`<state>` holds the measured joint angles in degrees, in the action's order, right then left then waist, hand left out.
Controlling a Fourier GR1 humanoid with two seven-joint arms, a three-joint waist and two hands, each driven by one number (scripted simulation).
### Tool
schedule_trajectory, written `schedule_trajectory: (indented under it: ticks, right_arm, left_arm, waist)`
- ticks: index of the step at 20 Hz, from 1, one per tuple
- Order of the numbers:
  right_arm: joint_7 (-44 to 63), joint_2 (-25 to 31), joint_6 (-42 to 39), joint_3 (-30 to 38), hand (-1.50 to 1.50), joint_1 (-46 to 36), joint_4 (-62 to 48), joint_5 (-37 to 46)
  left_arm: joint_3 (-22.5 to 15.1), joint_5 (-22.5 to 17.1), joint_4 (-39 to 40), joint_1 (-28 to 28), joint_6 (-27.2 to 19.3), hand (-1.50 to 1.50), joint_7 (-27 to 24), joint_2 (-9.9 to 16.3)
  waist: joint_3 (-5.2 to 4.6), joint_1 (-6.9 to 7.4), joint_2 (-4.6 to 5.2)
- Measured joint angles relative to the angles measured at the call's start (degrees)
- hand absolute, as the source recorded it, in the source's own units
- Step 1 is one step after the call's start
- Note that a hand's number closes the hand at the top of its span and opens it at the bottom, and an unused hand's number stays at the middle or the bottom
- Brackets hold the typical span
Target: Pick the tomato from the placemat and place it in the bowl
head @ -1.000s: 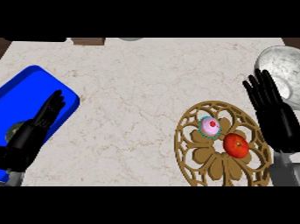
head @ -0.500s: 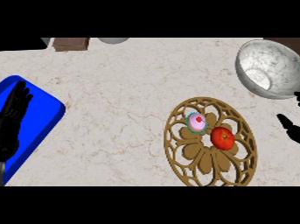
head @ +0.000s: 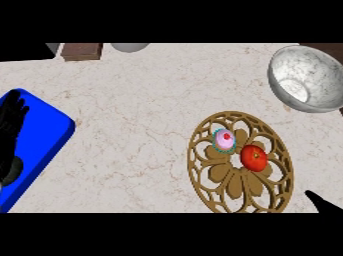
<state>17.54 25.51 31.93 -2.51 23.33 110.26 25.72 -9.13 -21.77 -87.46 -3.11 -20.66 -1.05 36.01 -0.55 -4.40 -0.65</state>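
A red tomato (head: 254, 157) lies on the right half of a round brown openwork placemat (head: 240, 162). A pink cupcake (head: 224, 139) sits beside it, to its upper left. The grey marbled bowl (head: 310, 78) stands at the far right corner, with nothing inside. My left hand (head: 2, 142) rests open at the left edge, fingers straight, over a blue tray. Only a black tip of my right hand (head: 324, 204) shows at the lower right edge, below and right of the placemat, apart from the tomato.
A blue rectangular tray (head: 39, 145) lies slanted along the left side of the marble counter (head: 137, 125). A brown block (head: 81, 50) and a pale round object (head: 130, 47) sit at the counter's far edge.
The view has swung so the bowl and placemat sit further left and slightly up. My right hand has dropped from beside the bowl to the lower right edge, nearly out of view.
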Motion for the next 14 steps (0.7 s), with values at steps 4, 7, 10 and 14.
schedule_trajectory:
  ticks: [4, 7, 10, 14]
  right_arm:
    - [11.08, -2.48, 0.71, -3.39, -1.50, 6.86, 11.40, 11.32]
    - [20.49, -3.09, -3.76, -4.77, -1.50, 7.89, 19.52, 18.91]
    - [29.63, -1.80, -10.90, -4.16, -1.50, 3.19, 22.66, 21.23]
    - [38.71, 1.60, -22.22, -4.15, -1.50, -3.59, 22.82, 21.30]
  left_arm:
    - [-0.72, 0.74, -0.77, -0.59, -0.29, 0.00, 0.92, -0.74]
    - [-1.54, 1.84, -0.35, -2.32, -0.37, 0.00, 1.81, -1.62]
    - [-1.99, 2.52, 1.08, -4.50, 0.07, 0.00, 2.19, -2.77]
    - [-2.34, 3.34, 0.40, -5.51, -0.10, 0.00, 3.72, -3.16]
  waist:
    - [0.13, 1.68, 0.31]
    - [0.23, 2.73, 0.56]
    - [0.25, 3.64, 0.78]
    - [0.31, 4.73, 0.87]
